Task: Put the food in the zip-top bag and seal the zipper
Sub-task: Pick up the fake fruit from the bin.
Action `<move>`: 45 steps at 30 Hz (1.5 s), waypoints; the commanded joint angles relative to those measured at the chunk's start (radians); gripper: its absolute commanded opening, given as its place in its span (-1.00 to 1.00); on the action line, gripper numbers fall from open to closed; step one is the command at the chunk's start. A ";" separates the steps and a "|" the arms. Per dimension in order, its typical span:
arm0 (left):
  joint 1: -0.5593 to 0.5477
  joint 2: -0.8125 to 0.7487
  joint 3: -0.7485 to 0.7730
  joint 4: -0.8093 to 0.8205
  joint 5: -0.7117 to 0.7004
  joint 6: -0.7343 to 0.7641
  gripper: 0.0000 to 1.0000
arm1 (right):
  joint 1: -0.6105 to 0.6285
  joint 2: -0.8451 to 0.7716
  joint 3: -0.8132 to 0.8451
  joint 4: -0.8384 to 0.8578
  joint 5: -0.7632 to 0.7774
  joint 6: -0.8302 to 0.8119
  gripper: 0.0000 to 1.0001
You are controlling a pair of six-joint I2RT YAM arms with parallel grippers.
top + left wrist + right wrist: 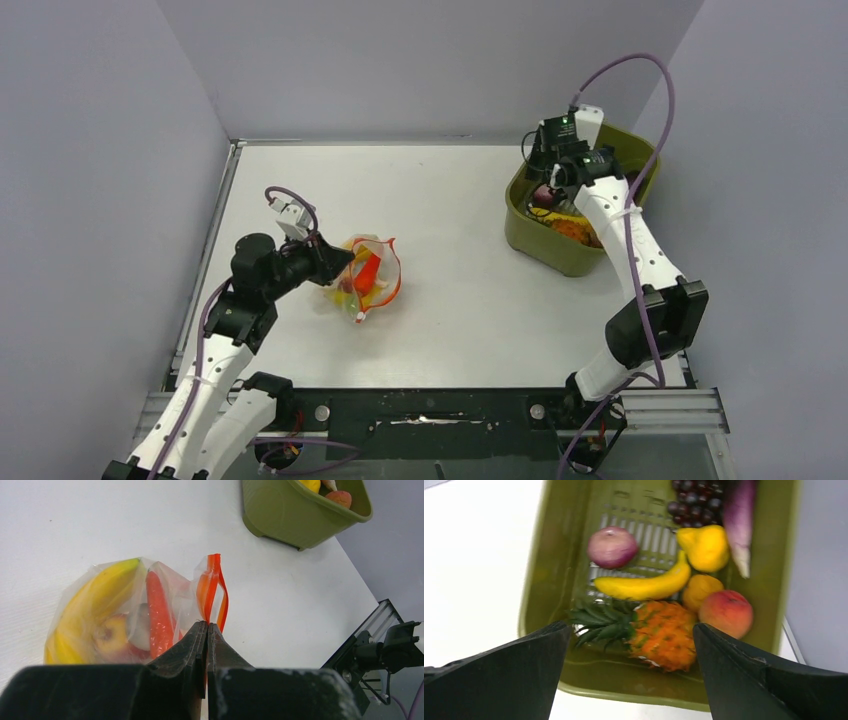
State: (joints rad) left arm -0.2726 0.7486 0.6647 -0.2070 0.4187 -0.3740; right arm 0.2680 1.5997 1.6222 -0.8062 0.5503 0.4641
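Two arms split the work: the left gripper [206, 625], pinched shut on the orange-red zipper [212, 587], props open the part-filled zip-top bag [100, 615] lying centre-left, while the right gripper [631, 626] hangs wide over the far-right olive bin [624, 687], seemingly to choose more food [659, 635].

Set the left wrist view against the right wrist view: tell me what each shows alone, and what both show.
Left wrist only: the zip-top bag holding a banana and other pieces, with the left gripper shut on the zipper. Right wrist only: the open right gripper over a pineapple and an onion inside the green bin. Both: that green bin and the white table.
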 commanded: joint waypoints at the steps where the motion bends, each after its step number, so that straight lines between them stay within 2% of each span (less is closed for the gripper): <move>1: -0.013 -0.021 0.013 0.050 -0.015 0.024 -1.00 | -0.086 0.001 0.098 -0.191 0.133 0.193 0.99; 6: -0.020 -0.030 0.012 0.048 -0.021 0.028 -1.00 | -0.162 0.020 0.102 -0.279 0.160 0.273 1.00; 14: -0.032 -0.027 0.011 0.046 -0.019 0.027 -1.00 | -0.247 0.038 -0.003 -0.223 0.117 0.231 0.95; 21: -0.036 -0.025 0.010 0.047 -0.023 0.026 -1.00 | -0.285 0.078 -0.007 -0.197 0.038 0.171 0.99; 24: -0.037 -0.010 0.012 0.054 -0.008 0.023 -1.00 | -0.278 0.090 0.011 -0.204 0.027 0.143 0.92; 31: -0.039 -0.035 0.009 0.046 -0.023 0.022 -1.00 | -0.268 0.072 -0.042 -0.167 0.043 0.108 0.59; 39: -0.039 -0.045 0.006 0.045 -0.017 0.021 -1.00 | -0.271 0.106 -0.050 -0.186 0.046 0.123 0.75; 45: -0.040 -0.052 0.007 0.045 -0.024 0.020 -1.00 | -0.272 0.151 -0.046 -0.212 0.078 0.110 0.78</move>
State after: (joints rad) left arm -0.3073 0.7170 0.6598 -0.2073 0.4000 -0.3584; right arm -0.0032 1.7237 1.5551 -1.0039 0.5858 0.5835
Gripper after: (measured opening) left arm 0.010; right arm 0.889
